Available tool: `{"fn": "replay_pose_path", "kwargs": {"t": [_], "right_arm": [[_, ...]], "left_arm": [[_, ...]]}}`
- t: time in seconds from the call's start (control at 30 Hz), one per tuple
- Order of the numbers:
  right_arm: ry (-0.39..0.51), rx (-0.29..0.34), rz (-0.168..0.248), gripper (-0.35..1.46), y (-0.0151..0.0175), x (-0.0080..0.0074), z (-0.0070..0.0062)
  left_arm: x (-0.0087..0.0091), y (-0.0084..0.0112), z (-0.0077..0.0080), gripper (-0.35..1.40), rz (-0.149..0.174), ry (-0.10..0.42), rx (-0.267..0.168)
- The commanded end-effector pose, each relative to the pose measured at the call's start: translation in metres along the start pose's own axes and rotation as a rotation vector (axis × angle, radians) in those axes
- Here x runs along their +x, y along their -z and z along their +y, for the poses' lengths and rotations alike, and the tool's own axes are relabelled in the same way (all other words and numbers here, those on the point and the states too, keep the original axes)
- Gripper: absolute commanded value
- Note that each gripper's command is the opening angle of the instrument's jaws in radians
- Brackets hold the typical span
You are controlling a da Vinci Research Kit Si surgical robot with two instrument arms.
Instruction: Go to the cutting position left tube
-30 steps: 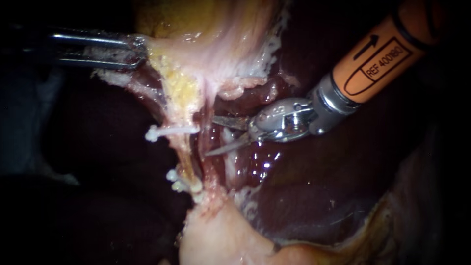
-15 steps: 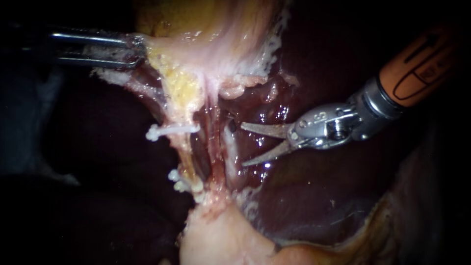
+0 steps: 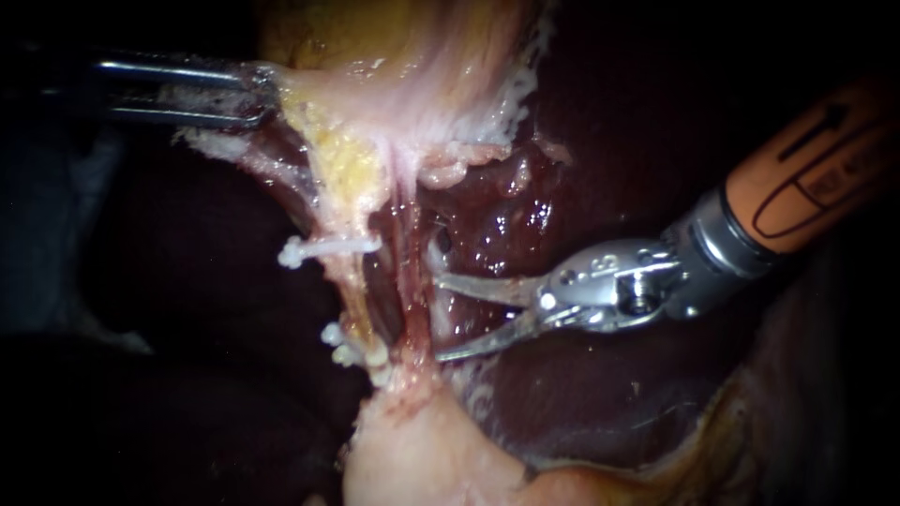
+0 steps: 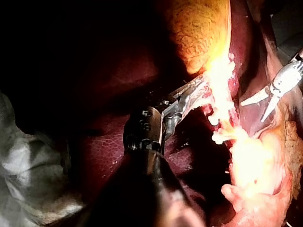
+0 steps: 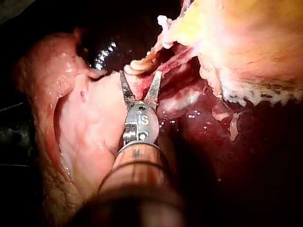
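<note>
A surgical bench: liver (image 3: 600,394) and gallbladder (image 3: 412,56) lie exposed under an endoscope's close light.

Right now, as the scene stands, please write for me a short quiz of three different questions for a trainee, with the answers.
1. True or false: the two silver blades of the orange-shafted right instrument lie shut together.
2. What does the dark slender left instrument grip? A) a white clip B) the pale yellowish tissue C) nothing
3. Fill in: the upper white plastic clip lies ___ the blade tips (touching / apart from).
Key: 1 false, a gap shows between them; 2 B; 3 apart from.
</note>
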Motion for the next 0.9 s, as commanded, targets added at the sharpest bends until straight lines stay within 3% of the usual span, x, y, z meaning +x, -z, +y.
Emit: {"fn": "replay_pose_path", "kwargs": {"t": [0.03,0.33,0.73,0.9], "right_arm": [[-0.003,0.003,-0.001,1.45,-0.0003,0.0000,0.0001],[-0.013,0.016,0.005,1.45,-0.0024,-0.0003,0.0006],[-0.022,0.010,0.002,1.45,-0.0039,-0.0030,0.0031],[-0.021,0.009,0.002,1.45,-0.0042,-0.0033,0.0037]], "left_arm": [[0.0000,0.0001,0.0000,-0.35,0.000,0.001,0.001],[0.0000,0.0001,0.0000,-0.35,0.000,0.001,0.001],[0.0000,0.0000,0.0002,-0.35,0.000,0.001,0.002],[0.0000,0.0000,0.0003,-0.35,0.001,0.001,0.002]]}}
